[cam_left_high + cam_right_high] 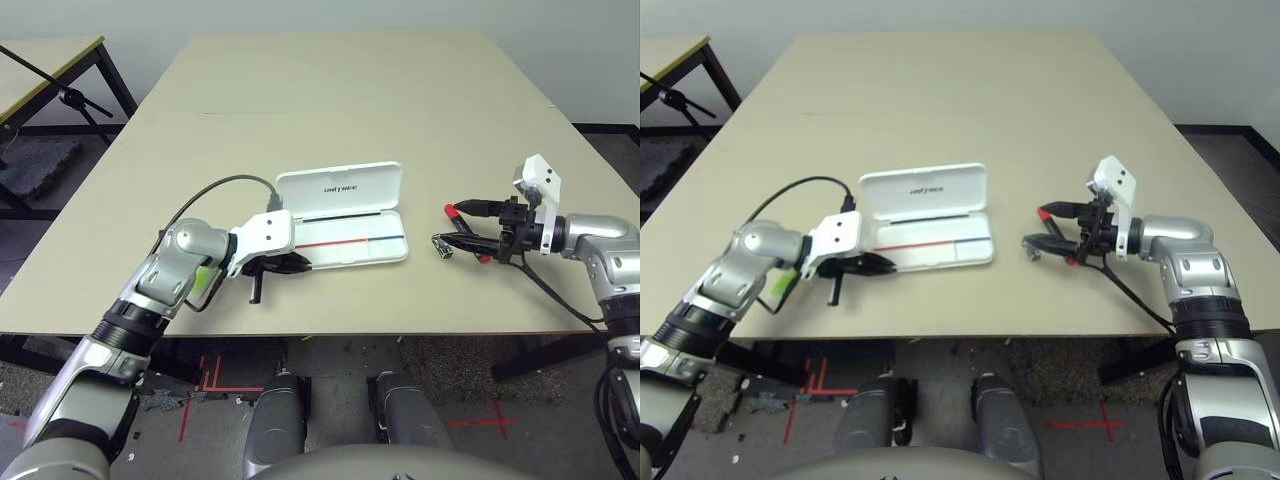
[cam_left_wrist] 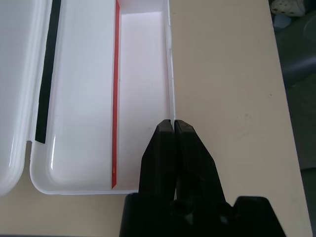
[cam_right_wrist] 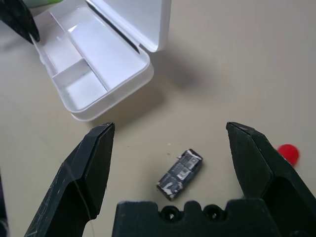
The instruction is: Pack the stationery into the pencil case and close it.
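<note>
Pencil case (image 1: 350, 240) open on the worktop (image 1: 330, 110), toward its front edge, between the two arms. Lid (image 1: 340, 187) is hinged back on the far side, "UNITREE" lettering inside it. White tray has a red-and-blue stripe (image 1: 345, 242) running lengthwise, a black strip (image 2: 48, 74) along the hinge side, and low dividers (image 3: 69, 74) making a long compartment plus smaller ones.

Left hand (image 2: 174, 121) is at the case's front wall, near the left end, two black fingers pressed together, tips at the rim. Cannot tell if they pinch the wall. Highlighter (image 1: 203, 281), lime green, lies left of the case, partly hidden by the left forearm (image 1: 165, 265). Black cable (image 1: 225, 180) loops over the worktop behind that arm.

Metal clip-like piece (image 3: 180, 174) lies right of the case, apart from it, silver and black, tilted relative to the case's long side. Right hand (image 3: 170, 126) is over this area, fingers spread wide; in the right wrist view the piece shows between them, not gripped. Marker pen (image 1: 453, 214), red and black, lies just beside the piece, slanted, partly covered by the right hand; red end sticks out past one finger.

Farther out: side table (image 1: 45, 75) at the left, floor (image 1: 345, 400) with red tape lines in front.
</note>
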Robot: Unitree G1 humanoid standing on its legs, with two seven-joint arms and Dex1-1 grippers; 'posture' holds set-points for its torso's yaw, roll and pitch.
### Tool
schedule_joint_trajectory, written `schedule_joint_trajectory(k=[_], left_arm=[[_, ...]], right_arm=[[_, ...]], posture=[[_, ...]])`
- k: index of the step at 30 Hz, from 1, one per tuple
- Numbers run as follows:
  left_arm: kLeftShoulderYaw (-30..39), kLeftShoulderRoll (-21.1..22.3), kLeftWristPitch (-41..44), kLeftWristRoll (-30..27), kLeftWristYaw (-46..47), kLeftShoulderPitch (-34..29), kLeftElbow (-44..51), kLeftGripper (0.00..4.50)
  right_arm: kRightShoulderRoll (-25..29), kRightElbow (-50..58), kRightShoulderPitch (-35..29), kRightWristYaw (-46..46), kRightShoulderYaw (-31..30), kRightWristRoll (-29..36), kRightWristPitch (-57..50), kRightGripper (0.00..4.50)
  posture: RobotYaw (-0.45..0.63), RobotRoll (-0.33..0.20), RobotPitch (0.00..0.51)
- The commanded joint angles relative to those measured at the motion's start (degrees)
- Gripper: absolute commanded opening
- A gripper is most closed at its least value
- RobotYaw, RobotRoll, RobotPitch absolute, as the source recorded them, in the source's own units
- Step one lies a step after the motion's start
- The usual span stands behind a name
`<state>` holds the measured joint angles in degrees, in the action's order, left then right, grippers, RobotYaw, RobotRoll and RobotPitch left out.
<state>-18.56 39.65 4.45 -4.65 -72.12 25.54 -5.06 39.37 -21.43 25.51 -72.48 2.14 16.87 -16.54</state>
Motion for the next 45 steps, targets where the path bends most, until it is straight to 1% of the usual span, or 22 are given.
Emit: schedule_joint_trajectory(k=[1,10,25,28,34,37,38,45], left_arm=[[0.2,0.8,-1.0,-0.3,-1.1,-1.1,0.9,0.01],[-0.2,1.1,-0.7,1.1,-1.1,-2.4,0.9,0.01],[-0.7,1.9,-1.5,3.7,-0.3,-3.2,0.4,0.01],[-0.5,1.5,-1.7,3.8,0.6,-3.3,0.4,0.77],[-0.4,1.6,-1.6,3.5,1.1,-3.7,1.2,2.95],[0.0,2.0,-1.2,2.9,0.9,-4.0,2.4,4.15],[0.2,2.2,-0.9,2.6,0.8,-4.2,3.0,4.46],[4.4,4.8,3.7,-3.7,-1.0,-6.5,10.3,4.46]], right_arm=[[-0.6,1.9,-0.9,-0.3,-1.4,0.5,-0.9,4.50],[-1.3,3.7,-1.7,-0.8,-3.3,0.5,-1.8,4.50],[-2.0,3.8,-2.5,-0.4,-4.3,0.2,-1.1,4.50],[-2.1,3.6,-2.4,-0.4,-4.4,0.0,-1.0,4.50],[-2.2,2.7,-2.1,-0.3,-4.6,-0.4,-0.5,4.50],[-2.4,2.0,-1.6,-0.3,-4.8,-0.6,-0.1,4.50],[-2.5,1.7,-1.5,-0.4,-4.8,-0.7,0.2,4.50],[-2.8,-0.1,-0.6,-0.7,-5.0,-1.1,1.4,4.50]], posture=[[-0.07,0.000,0.067],[-0.06,0.000,0.066],[-0.06,0.000,0.071],[-0.06,0.000,0.071],[-0.05,0.000,0.065],[-0.04,0.000,0.063],[-0.04,0.000,0.062],[-0.03,0.000,0.062]])
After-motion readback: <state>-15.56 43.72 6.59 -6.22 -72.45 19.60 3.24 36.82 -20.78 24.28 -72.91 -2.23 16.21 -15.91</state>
